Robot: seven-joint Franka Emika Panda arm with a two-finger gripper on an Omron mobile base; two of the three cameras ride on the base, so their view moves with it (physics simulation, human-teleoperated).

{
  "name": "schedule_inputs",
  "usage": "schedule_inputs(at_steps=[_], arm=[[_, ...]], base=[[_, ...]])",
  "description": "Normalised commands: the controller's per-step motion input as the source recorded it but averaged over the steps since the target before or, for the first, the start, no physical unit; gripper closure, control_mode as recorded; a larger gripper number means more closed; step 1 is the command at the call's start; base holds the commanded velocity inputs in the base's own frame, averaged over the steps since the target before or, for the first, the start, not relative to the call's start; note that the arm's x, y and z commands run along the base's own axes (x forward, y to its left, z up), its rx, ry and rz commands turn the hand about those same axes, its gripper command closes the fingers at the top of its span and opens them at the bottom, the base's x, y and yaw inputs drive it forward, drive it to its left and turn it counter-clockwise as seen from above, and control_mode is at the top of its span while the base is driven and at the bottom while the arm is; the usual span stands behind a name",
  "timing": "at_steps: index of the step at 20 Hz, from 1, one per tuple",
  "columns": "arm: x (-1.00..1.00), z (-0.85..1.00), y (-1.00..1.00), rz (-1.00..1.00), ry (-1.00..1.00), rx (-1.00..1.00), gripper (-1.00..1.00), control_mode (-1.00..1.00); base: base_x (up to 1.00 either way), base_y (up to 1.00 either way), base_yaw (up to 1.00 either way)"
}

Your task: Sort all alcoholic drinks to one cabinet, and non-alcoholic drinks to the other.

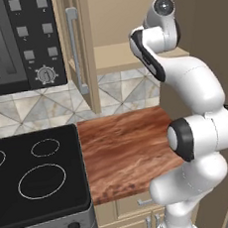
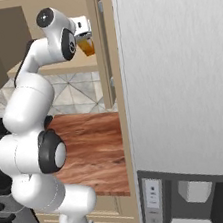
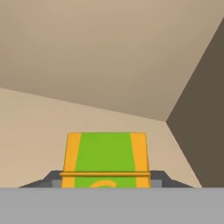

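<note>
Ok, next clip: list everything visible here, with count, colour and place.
Carton: one, orange-yellow with green patch, held inside the cabinet above its shelf.
Cabinet: one, tan wood, open, pale shelf, on the wall above the counter.
Bar handle: one, grey, on the open cabinet door.
Counter: one, reddish-brown wood, beside the stove.
Stove: one, black top, left of the counter.
Microwave: one, dark, above the stove.
Fridge: one, pale grey, right of the counter.
End effector: one, dark fingers, shut on the carton.

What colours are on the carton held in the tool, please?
Orange-yellow with a broad green patch; the carton shows best in the hand view.
</note>
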Motion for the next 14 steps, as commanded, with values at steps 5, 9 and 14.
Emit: schedule_inputs(at_steps=[5, 9, 14], arm=[[0.07, -0.06, 0.00, 0.00, 0.00, 0.00, -1.00, -1.00], [0.05, -0.04, -0.06, 0.00, 0.00, 0.00, -1.00, -1.00], [0.05, -0.03, -0.11, 0.00, 0.00, 0.00, -1.00, -1.00]], base=[[0.00, 0.00, 0.00], [0.00, 0.00, 0.00], [0.00, 0.00, 0.00]])
